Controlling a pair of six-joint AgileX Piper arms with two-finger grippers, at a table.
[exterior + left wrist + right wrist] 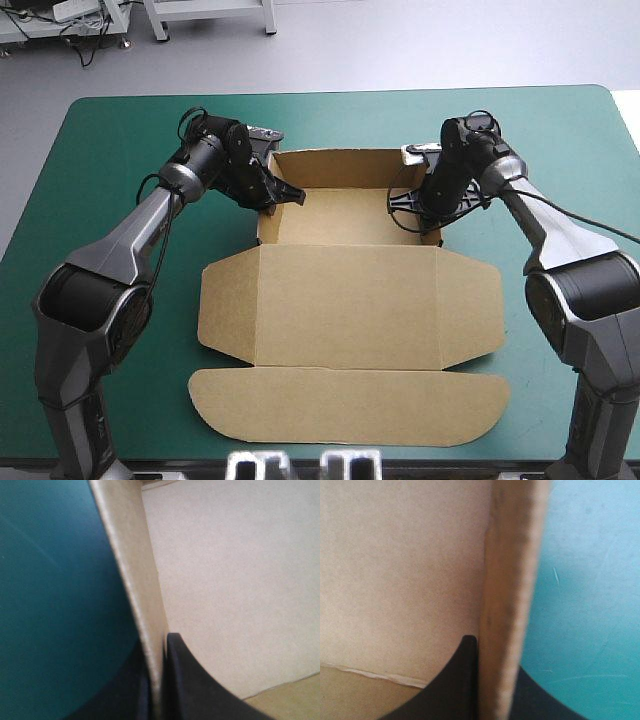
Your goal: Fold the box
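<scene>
The brown box lies mid-table as an open tray at the far side, with its lid and flaps flat toward the near edge. My left gripper is shut on the tray's left wall, one black finger inside the tray and one outside. My right gripper is shut on the right wall, with a finger on the inner side and its partner outside. Both walls stand upright between the fingers. The tray floor fills the inner side of each wrist view.
The teal-green cover shows bare on both sides of the box and beyond the tray's back wall. The rounded front flap reaches close to the table's near edge.
</scene>
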